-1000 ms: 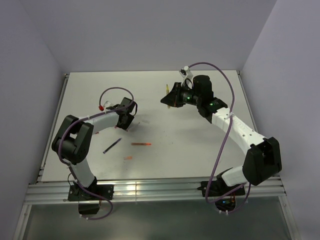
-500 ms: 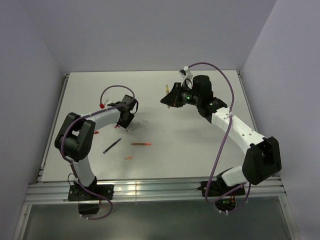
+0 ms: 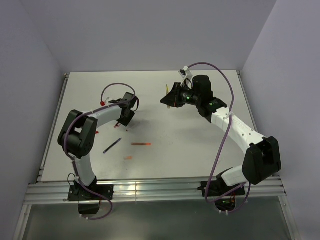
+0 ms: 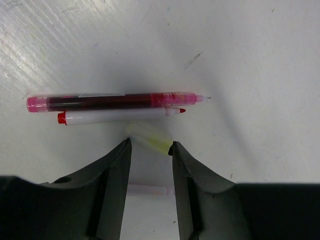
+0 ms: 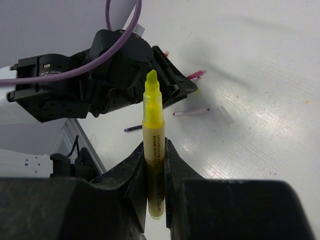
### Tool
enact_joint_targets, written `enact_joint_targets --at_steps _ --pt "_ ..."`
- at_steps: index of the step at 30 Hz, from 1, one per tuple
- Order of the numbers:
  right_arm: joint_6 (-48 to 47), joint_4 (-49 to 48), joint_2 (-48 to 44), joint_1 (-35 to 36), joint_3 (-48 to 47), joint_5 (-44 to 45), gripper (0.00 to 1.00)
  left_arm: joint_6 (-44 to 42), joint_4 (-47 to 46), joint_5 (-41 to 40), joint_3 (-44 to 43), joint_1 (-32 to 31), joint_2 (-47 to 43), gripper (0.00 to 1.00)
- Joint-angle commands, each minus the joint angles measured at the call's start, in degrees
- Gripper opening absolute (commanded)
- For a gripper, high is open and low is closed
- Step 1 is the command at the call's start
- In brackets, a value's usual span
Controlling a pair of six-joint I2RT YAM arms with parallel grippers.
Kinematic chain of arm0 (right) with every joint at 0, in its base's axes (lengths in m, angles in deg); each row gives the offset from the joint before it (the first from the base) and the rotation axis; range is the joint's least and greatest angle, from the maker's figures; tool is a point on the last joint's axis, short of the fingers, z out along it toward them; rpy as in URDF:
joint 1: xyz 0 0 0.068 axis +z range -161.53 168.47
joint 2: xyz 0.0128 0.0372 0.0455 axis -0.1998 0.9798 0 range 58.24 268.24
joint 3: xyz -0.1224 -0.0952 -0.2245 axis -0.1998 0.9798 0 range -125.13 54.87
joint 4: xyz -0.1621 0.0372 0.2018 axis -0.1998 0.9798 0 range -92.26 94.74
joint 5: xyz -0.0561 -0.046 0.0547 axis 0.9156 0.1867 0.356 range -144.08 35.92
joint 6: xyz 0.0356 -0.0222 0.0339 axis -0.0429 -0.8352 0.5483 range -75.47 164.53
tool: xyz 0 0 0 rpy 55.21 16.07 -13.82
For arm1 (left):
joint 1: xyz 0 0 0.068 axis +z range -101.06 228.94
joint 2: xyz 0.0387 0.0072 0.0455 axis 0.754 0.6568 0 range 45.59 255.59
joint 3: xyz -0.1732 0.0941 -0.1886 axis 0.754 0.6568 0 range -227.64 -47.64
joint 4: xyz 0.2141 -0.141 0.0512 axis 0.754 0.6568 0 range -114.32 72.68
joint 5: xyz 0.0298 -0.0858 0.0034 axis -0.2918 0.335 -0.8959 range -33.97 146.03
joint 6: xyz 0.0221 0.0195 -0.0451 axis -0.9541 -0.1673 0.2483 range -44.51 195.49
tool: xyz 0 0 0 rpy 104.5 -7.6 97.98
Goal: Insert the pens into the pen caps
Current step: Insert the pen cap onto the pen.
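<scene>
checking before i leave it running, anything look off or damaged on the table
Nothing broken or spilled. The table has a few small dark scuffs, one just beyond the dark red pen. The yellow cap lies askew ahead of the open left gripper; the right gripper holds the yellow highlighter uncapped.

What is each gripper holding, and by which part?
The right gripper clamps the yellow pen around the rear half of its barrel, with the uncapped tip free. The left gripper holds nothing; its open jaws sit just short of a pale yellow cap.
</scene>
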Motion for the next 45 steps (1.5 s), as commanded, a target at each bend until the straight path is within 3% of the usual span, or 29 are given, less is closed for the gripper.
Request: enact_joint_targets --at_steps 1,20,45 --pt "-1.0 -2.3 0.5 -0.4 -0.2 -1.0 0.00 0.0 3.2 -0.5 -1.1 0.4 2.0 0.43" --pt "-1.1 -2.0 1.5 -0.4 -0.7 -1.8 0.00 -2.0 2.7 2.5 -0.1 1.6 4.4 0.41" --pt "-1.4 -1.0 1.4 -0.5 -1.2 -1.5 0.00 -15.8 5.9 0.2 -1.3 3.3 9.2 0.35"
